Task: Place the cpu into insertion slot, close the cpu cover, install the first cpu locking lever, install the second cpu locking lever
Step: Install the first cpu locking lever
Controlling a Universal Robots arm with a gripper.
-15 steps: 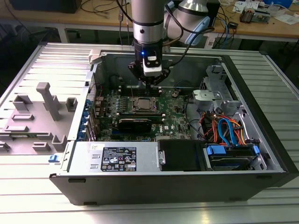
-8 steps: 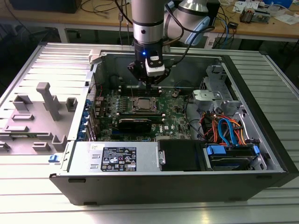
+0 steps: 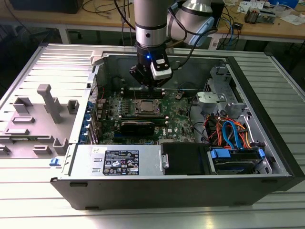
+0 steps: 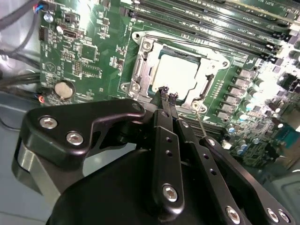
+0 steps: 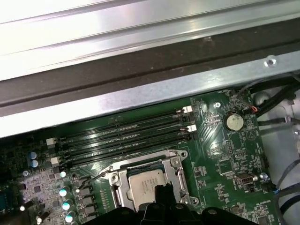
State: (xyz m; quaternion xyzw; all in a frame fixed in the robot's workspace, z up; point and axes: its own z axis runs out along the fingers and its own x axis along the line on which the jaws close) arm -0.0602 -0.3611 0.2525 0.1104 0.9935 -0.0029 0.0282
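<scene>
1. The cpu (image 4: pixel 176 75) lies flat in the insertion slot (image 4: pixel 126 86). Its pale metal top shows through the window of the cpu cover (image 4: pixel 213 63), which appears to be folded down over it.
2. The gripper (image 4: pixel 167 95) hangs just above the socket with its black fingers drawn together. In the second wrist view the tips are over the chip's near edge.
3. In the exterior view the gripper (image 3: pixel 148 87) stands at 12 o'clock of the socket.
4. A thin wire lever (image 4: pixel 200 123) rises beside the socket; we cannot tell whether it is latched.
5. Long black memory slots (image 5: pixel 122 136) run alongside on the green motherboard (image 4: pixel 89 51), which also carries a coin cell (image 5: pixel 233 122).
6. At 6 o'clock in the exterior view, the power supply carries a printed label (image 3: pixel 121 163). Blue and orange cables (image 3: pixel 229 133) lie at 4 o'clock.
</scene>
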